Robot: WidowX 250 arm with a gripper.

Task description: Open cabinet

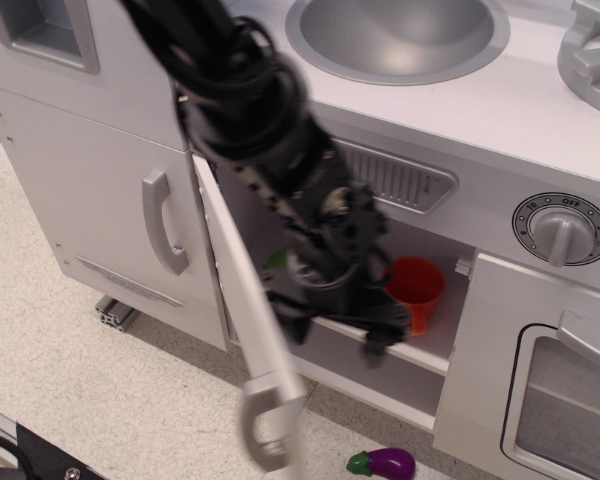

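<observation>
The cabinet door [242, 300] stands swung well open, edge-on, at 7 o'clock of the tool [345, 320]. The tool's grip state cannot be told through blur. The door looks light, stiff and free-hinged; the loop handle [265, 425] seems the surest hold.

cabinet door [242, 300]: pale grey | loop handle [262, 428]: grey | arm [250, 130]: black | cup [416, 290]: orange-red | toy eggplant [384, 463]: purple, green stem | floor [70, 390]: beige speckled
</observation>
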